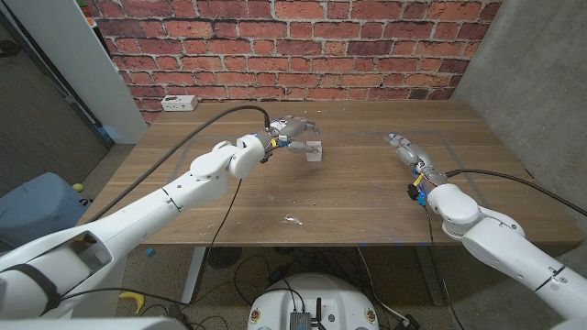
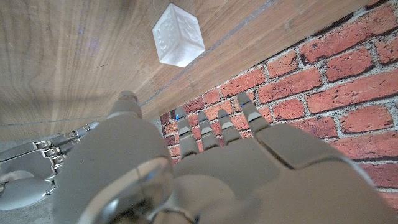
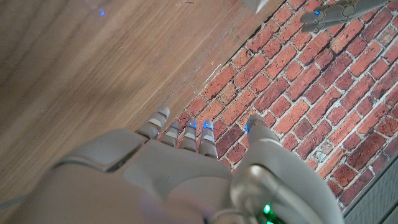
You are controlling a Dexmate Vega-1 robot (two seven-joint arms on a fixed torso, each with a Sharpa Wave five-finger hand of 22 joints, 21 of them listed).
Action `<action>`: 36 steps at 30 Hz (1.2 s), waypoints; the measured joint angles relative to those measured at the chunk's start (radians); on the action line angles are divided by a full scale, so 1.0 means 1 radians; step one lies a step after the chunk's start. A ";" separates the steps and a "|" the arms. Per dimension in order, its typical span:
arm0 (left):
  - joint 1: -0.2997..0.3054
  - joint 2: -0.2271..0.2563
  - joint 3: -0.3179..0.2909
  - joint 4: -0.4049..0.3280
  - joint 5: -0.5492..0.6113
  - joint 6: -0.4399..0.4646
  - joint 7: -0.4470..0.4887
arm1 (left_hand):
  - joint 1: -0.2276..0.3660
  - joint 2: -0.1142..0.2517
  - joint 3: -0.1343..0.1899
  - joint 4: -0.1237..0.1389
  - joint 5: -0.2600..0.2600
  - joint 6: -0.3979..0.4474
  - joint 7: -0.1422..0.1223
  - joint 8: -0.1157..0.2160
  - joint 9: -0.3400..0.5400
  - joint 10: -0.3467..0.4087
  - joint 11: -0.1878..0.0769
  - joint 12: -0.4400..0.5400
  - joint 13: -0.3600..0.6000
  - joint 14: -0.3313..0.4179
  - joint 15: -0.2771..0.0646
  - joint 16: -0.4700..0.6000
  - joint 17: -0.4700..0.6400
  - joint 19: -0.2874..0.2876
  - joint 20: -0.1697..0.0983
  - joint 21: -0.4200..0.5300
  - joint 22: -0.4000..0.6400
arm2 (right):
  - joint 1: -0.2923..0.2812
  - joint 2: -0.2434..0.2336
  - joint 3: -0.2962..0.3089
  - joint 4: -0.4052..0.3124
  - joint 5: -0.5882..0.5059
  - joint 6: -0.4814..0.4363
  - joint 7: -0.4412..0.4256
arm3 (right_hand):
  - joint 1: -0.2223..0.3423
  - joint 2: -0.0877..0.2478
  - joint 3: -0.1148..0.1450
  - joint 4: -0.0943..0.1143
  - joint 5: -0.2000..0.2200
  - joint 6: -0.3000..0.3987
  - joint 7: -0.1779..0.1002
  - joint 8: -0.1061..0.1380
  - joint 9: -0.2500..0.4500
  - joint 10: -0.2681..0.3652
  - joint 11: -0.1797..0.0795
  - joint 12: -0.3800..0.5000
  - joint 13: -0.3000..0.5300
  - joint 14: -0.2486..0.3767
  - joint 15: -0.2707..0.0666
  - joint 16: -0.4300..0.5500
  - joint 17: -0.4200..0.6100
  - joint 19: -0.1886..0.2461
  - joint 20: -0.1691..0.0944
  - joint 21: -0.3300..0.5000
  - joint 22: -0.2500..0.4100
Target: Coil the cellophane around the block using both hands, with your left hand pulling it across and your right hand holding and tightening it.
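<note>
Block: a small pale, translucent cube [image 1: 315,152] with a frosted, embossed-looking skin, standing on the wooden table [image 1: 348,197] toward its far side, about midway across; in the left wrist view [image 2: 179,35] it sits square on the wood near the far edge.
Wrapping: I cannot tell whether the glossy skin is cellophane already on the block or the block's own surface; no loose sheet or tail can be made out.
Handling, judged: light and rigid, likely to slide or tip under a sideways pull, so it needs steadying; the film would be thin, slippery and prone to crumple or cling.
Where to take hold, judged: pinch any free film edge; brace the block on 2 opposite flat faces, not its corners.
Left hand: [image 1: 293,129] hovers just behind and above the block, fingers [image 2: 211,127] apart and holding nothing; near the block, contact not evident.
Right hand: [image 1: 410,154] well apart from the block, out on the table's right side, fingers [image 3: 186,134] extended and slightly separated, holding nothing.
Scrap: a small pale fleck [image 1: 293,220] lies near the table's front edge; too small to identify.
</note>
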 measured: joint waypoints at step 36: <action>0.251 0.089 -0.091 -0.278 -0.079 0.188 -0.052 | -0.038 -0.025 -0.023 -0.002 0.000 0.043 0.019 -0.009 0.003 -0.019 0.011 -0.009 -0.005 -0.018 0.018 0.000 0.000 -0.013 0.013 -0.029 0.000 | -0.056 -0.333 -0.035 -0.318 -0.145 -0.345 0.033 | 0.054 -0.006 0.037 -0.025 0.000 0.004 -0.015 0.000 0.000 0.007 -0.028 0.000 0.000 0.008 -0.027 0.000 0.000 0.000 0.000 0.000 0.000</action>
